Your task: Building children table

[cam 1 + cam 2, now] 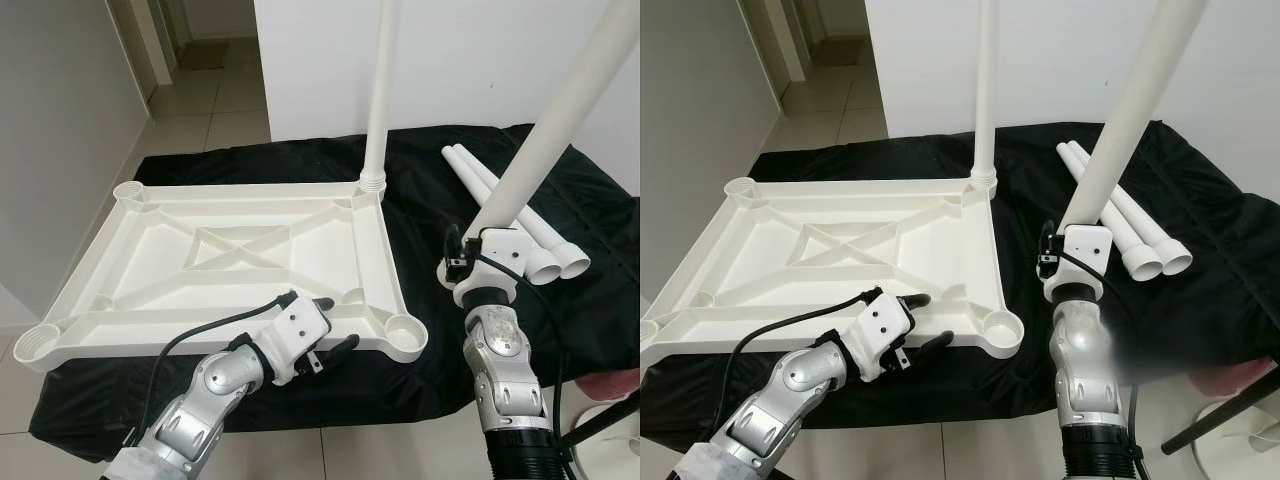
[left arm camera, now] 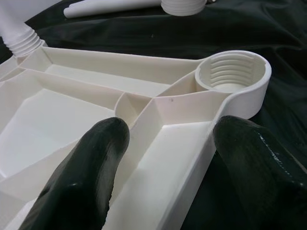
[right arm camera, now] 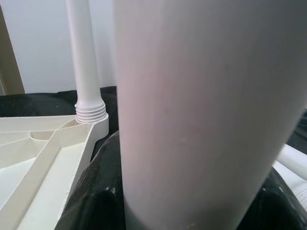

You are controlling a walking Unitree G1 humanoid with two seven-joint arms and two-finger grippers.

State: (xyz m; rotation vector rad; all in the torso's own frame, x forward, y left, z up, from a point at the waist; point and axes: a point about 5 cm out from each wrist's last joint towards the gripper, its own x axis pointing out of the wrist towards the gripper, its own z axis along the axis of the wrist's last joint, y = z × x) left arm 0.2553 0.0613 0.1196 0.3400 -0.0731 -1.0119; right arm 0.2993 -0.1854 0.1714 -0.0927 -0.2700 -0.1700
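The white table top lies upside down on a black cloth. One white leg stands screwed into its far right corner socket. My right gripper is shut on a second leg, held off the cloth beside the top's right edge and tilted up to the right. This leg looms large in the right wrist view. Two more legs lie on the cloth at the right. My left gripper is open, its fingers astride the near rim, close to the unfilled near right socket.
The black cloth covers a low surface, with tiled floor beyond and white walls behind. Unfilled sockets sit at the far left and near left corners. A black stand leg crosses the floor at the lower right.
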